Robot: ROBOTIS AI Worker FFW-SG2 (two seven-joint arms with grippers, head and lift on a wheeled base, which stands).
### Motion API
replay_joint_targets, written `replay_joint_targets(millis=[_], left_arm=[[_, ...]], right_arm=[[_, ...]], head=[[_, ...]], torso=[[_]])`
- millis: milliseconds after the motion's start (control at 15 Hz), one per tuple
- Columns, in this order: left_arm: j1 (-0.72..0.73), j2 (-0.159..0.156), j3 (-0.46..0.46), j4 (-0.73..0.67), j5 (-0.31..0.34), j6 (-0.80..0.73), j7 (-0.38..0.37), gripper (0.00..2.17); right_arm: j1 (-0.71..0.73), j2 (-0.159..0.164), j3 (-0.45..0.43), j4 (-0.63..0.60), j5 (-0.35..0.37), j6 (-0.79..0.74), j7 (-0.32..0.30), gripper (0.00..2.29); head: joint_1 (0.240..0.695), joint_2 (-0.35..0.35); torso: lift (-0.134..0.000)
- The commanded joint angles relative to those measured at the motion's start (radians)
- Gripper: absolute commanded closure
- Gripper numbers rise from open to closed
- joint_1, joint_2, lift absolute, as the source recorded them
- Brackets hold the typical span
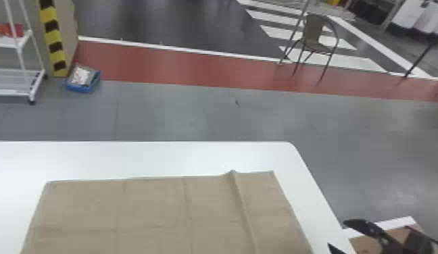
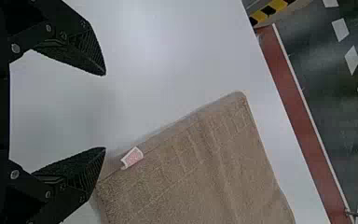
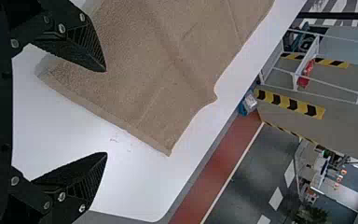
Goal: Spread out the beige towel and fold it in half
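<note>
Smoothing out the ridge (image 1: 242,202) near the right end comes first, I judge, before I commit to the fold. I would draw that end gently outward, pinch both corners of one edge shallowly, then lift them together and carry them across low, lining them up with the opposite edge before letting go. Uneven tension could skew the halves or drag the whole cloth. My left gripper (image 2: 105,111) is spread and empty by the labelled end, one fingertip close to a corner; my right gripper (image 3: 106,112) is also spread, pinching nothing, near the other end. The beige towel (image 1: 154,209) lies on the white table (image 1: 127,158), opened out nearly flat, with faint creases, a small pink-and-white label (image 2: 132,157) on its left edge and a far edge that bumps up where the ridge meets it
</note>
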Motion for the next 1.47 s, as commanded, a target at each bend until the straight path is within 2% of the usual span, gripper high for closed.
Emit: replay_joint_targets(millis=[0,67,133,200,333,667,1267,1333,1400], left_arm=[[0.023,0.000,0.022,-0.034,0.048,0.054,-0.046,0.41],[0.026,0.000,0.045,-0.037,0.111,0.070,-0.079,0.42],[0.025,0.000,0.047,-0.037,0.140,0.082,-0.091,0.47],[0.023,-0.004,0.041,-0.036,0.149,0.082,-0.094,0.62],[0.009,-0.007,0.041,-0.027,0.191,0.082,-0.109,0.63],[-0.034,-0.014,-0.015,0.033,0.195,0.076,-0.100,0.63],[-0.049,-0.014,-0.034,0.075,0.169,0.067,-0.094,0.64],[-0.049,-0.014,-0.034,0.075,0.168,0.067,-0.094,0.80],[-0.049,-0.012,-0.033,0.075,0.168,0.067,-0.094,0.83]], right_arm=[[-0.002,-0.007,-0.012,0.008,0.001,0.015,-0.006,0.29],[-0.005,-0.009,-0.012,0.016,0.000,0.019,-0.006,0.29],[-0.007,-0.007,-0.010,0.024,0.000,0.019,-0.006,0.29],[-0.010,-0.009,-0.007,0.033,0.001,0.019,-0.007,0.29],[-0.012,-0.007,-0.006,0.039,0.003,0.019,-0.009,0.29],[-0.015,-0.009,-0.006,0.053,0.004,0.012,-0.010,0.29],[-0.019,-0.016,-0.001,0.068,0.003,0.012,-0.012,0.29],[-0.019,-0.016,-0.004,0.068,0.004,0.009,-0.012,0.29],[-0.019,-0.016,-0.007,0.068,0.004,0.009,-0.012,0.29]], head=[[0.695,-0.350],[0.695,-0.350],[0.695,-0.350],[0.695,-0.350],[0.695,-0.350],[0.695,-0.350],[0.695,-0.350],[0.695,-0.350],[0.695,-0.350]], torso=[[0.000],[0.000],[0.000],[0.000],[0.000],[0.000],[0.000],[0.000],[0.000]])
